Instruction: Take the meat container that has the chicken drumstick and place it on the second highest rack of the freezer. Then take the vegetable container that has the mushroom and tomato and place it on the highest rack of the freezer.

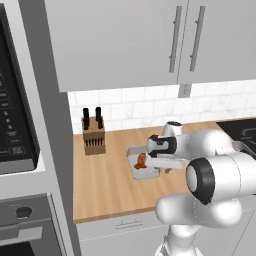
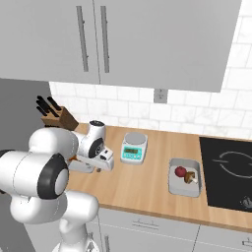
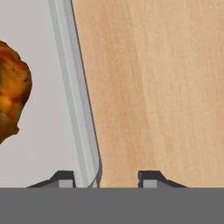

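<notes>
On the wooden countertop (image 1: 107, 185), my two-finger gripper (image 3: 105, 178) stands open astride one wall of the shallow grey meat container (image 3: 72, 87): one fingertip inside, one outside on bare wood. Its browned chicken drumstick (image 3: 11, 92) lies just beside.

The arm (image 1: 210, 165) hides the meat container's (image 1: 134, 161) right side; the drumstick (image 3: 11, 89) is cut off.

The meat container (image 1: 142, 170) sits on the counter (image 1: 110, 185), right of the knife block (image 1: 93, 136). The drumstick (image 1: 140, 161) lies in it.
</notes>
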Robot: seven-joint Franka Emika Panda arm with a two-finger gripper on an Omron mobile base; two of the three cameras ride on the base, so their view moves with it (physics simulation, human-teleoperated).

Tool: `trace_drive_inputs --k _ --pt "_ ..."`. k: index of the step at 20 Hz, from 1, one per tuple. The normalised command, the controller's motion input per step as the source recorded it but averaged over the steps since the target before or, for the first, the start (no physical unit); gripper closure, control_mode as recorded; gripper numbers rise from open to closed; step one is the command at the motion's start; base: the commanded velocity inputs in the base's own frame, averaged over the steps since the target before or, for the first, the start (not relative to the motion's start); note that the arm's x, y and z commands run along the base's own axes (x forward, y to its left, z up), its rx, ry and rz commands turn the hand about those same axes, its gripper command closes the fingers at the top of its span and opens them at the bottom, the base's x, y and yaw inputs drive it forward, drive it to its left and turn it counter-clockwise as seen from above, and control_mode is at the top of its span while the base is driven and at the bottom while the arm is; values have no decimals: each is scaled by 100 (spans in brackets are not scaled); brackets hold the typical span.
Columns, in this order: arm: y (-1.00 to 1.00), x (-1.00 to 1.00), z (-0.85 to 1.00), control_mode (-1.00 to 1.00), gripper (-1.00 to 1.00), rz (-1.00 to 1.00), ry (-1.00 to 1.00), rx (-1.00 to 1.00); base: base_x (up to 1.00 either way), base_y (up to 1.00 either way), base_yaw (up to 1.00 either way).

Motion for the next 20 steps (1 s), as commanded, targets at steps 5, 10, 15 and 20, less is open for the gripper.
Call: trace_drive_inputs --k 5,10,15,20 --pt "0 0 0 -100 100 0 0 0 0 0 0" --pt "0 -2 0 -100 100 0 0 0 0 0 0" --pt "-6 -56 10 -100 100 0 -10 3 0 0 0" --pt "-8 -58 44 -100 100 0 -12 5 0 0 0"
